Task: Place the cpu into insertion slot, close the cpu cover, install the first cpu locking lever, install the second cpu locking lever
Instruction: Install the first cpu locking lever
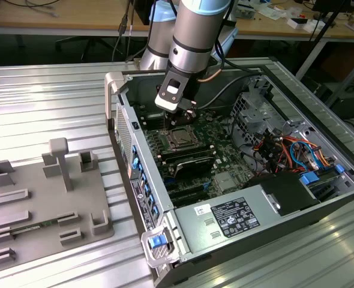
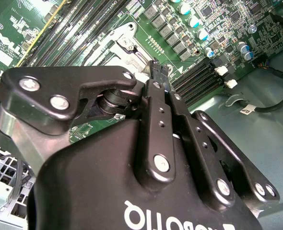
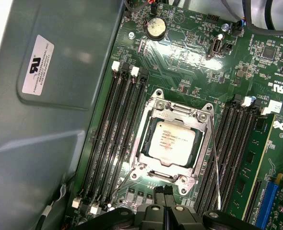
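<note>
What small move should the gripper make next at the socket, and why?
Probably a short move across to the wire lever, pressing it down. The cpu already sits in place and the cpu cover lies flat over it, but this lever seems to angle away from the cover, unlatched. The gripper, shut, hovers by the cover's edge.

The scene is lit brightly and evenly from above. Pale glare is thrown off the ribbed table [image 1: 45, 90] beside the case [image 1: 136, 150], whose inside is shaded. Within the case, white sheen is caught on the board [image 3: 170, 52] and cpu [image 3: 172, 141].
</note>
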`<move>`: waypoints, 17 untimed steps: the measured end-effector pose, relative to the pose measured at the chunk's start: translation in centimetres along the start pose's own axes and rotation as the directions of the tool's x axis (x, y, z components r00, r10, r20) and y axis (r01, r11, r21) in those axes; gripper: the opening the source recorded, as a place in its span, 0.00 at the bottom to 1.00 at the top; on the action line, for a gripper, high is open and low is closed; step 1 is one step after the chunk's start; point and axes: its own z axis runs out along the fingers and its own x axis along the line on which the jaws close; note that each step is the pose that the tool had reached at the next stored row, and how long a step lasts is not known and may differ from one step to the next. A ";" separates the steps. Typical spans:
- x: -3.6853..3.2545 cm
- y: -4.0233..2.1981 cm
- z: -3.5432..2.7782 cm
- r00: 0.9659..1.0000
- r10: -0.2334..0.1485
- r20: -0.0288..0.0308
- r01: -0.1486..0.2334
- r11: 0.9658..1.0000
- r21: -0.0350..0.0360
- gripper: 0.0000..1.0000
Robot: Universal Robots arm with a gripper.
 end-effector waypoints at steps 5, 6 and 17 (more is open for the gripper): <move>0.00 0.00 0.00 1.000 0.000 0.000 0.000 1.000 0.000 0.11; 0.00 0.00 0.00 1.000 0.000 0.000 0.000 1.000 0.000 0.11; 0.00 0.00 0.00 1.000 -0.029 0.000 0.029 1.000 0.000 0.11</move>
